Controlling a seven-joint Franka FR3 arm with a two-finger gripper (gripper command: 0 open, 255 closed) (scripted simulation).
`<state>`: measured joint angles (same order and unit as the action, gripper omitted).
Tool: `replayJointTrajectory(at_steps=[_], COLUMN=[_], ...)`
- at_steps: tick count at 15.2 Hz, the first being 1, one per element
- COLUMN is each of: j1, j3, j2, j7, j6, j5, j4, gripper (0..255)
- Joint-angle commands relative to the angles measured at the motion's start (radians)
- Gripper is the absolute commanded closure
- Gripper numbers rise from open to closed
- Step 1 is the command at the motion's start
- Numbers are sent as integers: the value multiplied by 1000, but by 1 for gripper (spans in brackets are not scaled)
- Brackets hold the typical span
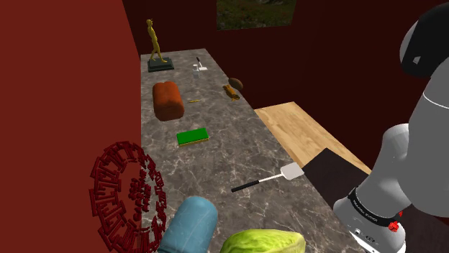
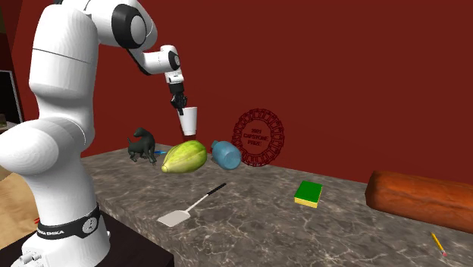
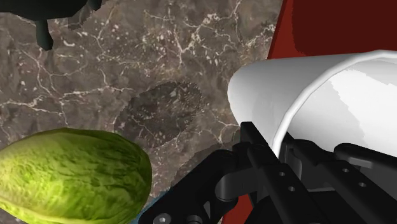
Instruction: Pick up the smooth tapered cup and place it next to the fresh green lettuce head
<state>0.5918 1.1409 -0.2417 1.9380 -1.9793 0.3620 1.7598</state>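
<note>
My gripper (image 2: 179, 101) is shut on the rim of a plain white tapered cup (image 2: 188, 121) and holds it in the air, well above the stone counter (image 2: 250, 216). The cup hangs just above and slightly behind the green lettuce head (image 2: 184, 157), which lies on its side. In the wrist view the gripper (image 3: 280, 149) clasps the cup's (image 3: 305, 89) wall, one finger outside and one inside, and the lettuce (image 3: 70, 172) lies below and to one side. The shoulder view has the lettuce (image 1: 262, 241) at its bottom edge.
A blue cylinder (image 2: 226, 154) lies against the lettuce, with a dark red ornate disc (image 2: 258, 136) behind it at the wall. A black horse figure (image 2: 142, 144) stands on the lettuce's other side. A spatula (image 2: 189, 208), green sponge (image 2: 308, 193) and bread loaf (image 2: 424, 201) lie further along.
</note>
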Motion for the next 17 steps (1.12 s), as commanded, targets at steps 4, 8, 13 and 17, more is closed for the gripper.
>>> replayJointTrajectory(at_steps=[4,8,13,17], j1=[6,17,36,55], j3=[-13,-27,-51,-74], j2=[-17,-36,-66,-92], j7=[21,42,73,99], j6=[-59,-103,-155,-194], j5=[25,52,92,128], j4=[53,89,129,157], gripper=[255,255,255,255])
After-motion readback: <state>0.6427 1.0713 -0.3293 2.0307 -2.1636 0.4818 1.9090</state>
